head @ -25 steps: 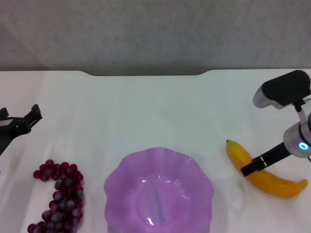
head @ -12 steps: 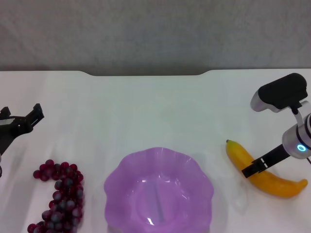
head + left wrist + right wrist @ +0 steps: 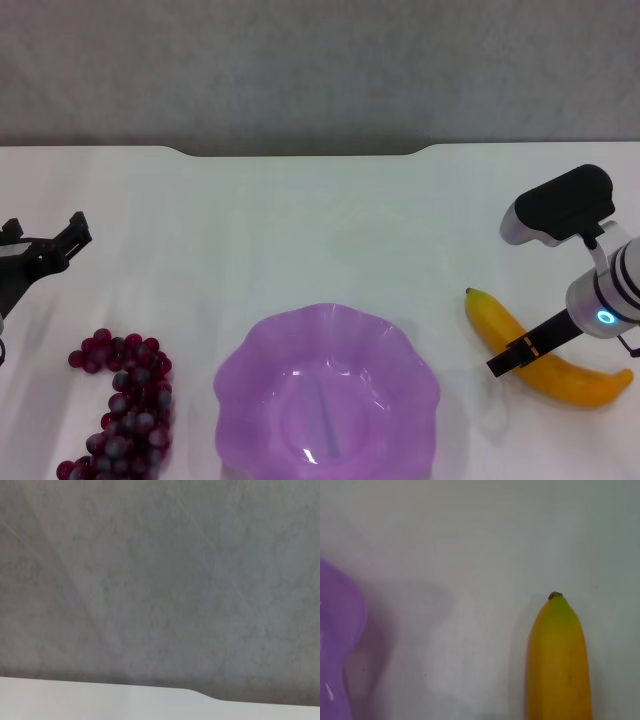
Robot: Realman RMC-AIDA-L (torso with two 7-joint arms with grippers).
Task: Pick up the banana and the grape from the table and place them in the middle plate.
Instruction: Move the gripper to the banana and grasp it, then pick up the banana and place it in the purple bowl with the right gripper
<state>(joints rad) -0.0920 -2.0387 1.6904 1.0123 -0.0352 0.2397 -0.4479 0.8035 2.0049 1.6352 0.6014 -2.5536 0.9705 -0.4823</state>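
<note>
Right gripper (image 3: 510, 355) is shifting lower and leftward over the curved yellow-orange banana (image 3: 545, 350) lying on the white table (image 3: 320, 230), right of the scalloped purple plate (image 3: 327, 395); jaws' opening: cannot tell. Left gripper (image 3: 45, 245) is hanging parked, jaws spread, empty.

banana (image 3: 545, 365) yellow-orange, tip maybe green | grape (image 3: 125, 405) dark red-purple | middle plate (image 3: 327, 395) translucent purple | table (image 3: 300, 230) white

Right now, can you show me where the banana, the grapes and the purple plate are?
banana (image 3: 545, 370): head view, middle of its yellow body.
grapes (image 3: 130, 405): head view, centre of the bunch.
purple plate (image 3: 395, 335): head view, its wavy far-right rim.
</note>
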